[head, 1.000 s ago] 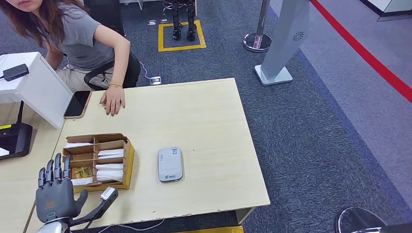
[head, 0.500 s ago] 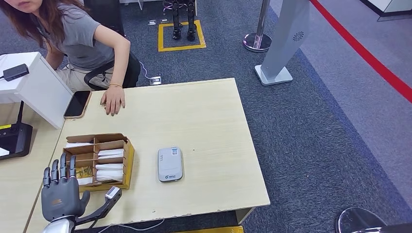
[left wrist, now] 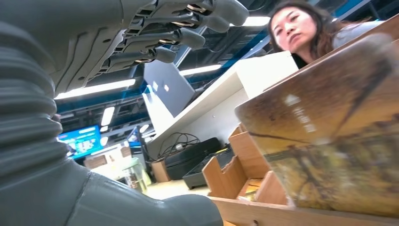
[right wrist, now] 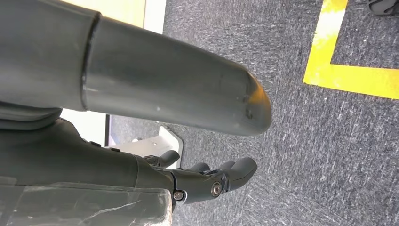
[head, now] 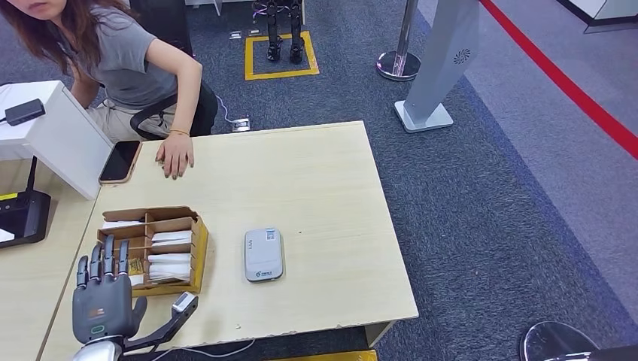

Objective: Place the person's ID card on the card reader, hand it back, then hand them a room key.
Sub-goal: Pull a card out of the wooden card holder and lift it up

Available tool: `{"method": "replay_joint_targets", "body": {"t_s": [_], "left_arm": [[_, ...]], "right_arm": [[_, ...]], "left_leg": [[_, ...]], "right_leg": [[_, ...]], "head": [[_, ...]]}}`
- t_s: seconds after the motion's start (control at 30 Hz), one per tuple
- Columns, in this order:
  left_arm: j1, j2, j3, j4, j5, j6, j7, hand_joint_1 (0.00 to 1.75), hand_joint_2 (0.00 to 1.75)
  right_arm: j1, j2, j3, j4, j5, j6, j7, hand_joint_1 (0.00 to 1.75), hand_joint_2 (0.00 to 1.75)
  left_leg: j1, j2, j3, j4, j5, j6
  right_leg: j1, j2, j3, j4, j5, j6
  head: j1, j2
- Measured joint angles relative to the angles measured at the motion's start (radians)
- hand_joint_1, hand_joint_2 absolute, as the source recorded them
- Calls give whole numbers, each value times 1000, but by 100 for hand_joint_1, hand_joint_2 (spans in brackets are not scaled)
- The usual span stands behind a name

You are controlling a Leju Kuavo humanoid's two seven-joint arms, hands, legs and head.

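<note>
The grey card reader (head: 263,254) lies flat near the table's front middle. To its left stands a wooden divided box (head: 201,252) with white key cards (head: 170,265) in its slots and a brown printed card (head: 129,265) in a left slot. My left hand (head: 105,299) hovers at the box's near-left corner, fingers apart and pointing away, holding nothing. Up close, the printed card (left wrist: 329,141) stands in the box (left wrist: 235,169) beyond my left fingers (left wrist: 179,33). My right hand (right wrist: 211,181) hangs empty over the carpet. The person's hand (head: 175,154) rests on the table's far side.
A black phone (head: 120,161) lies beside the person's hand. A white block (head: 56,131) and a black device (head: 22,218) stand at the far left. Bare tabletop (head: 316,180) stretches right of the reader. A grey stand (head: 444,60) and post base (head: 399,64) are on the carpet beyond.
My left hand has slid rightward along the box's near-left corner, its fingertips now over the left compartments. The person's hand and the reader have not moved.
</note>
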Motion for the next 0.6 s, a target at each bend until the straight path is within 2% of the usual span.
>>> {"method": "replay_joint_targets", "body": {"t_s": [0.27,0.43,0.6], "left_arm": [[7,-16,-22,-9,0,-11,-72,0,175],[18,-63,-26,-9,0,-7,-169,0,175],[26,-104,-26,-6,1,-7,-221,0,175]], "right_arm": [[0,0,-5,0,2,0,2,0,0],[0,1,-9,0,6,0,3,0,0],[0,1,-11,0,7,0,3,0,0]], "left_leg": [[0,0,0,0,0,0],[0,0,0,0,0,0],[0,0,0,0,0,0]], "right_leg": [[0,0,0,0,0,0],[0,0,0,0,0,0],[0,0,0,0,0,0]], "head": [[0,0],[0,0],[0,0]]}}
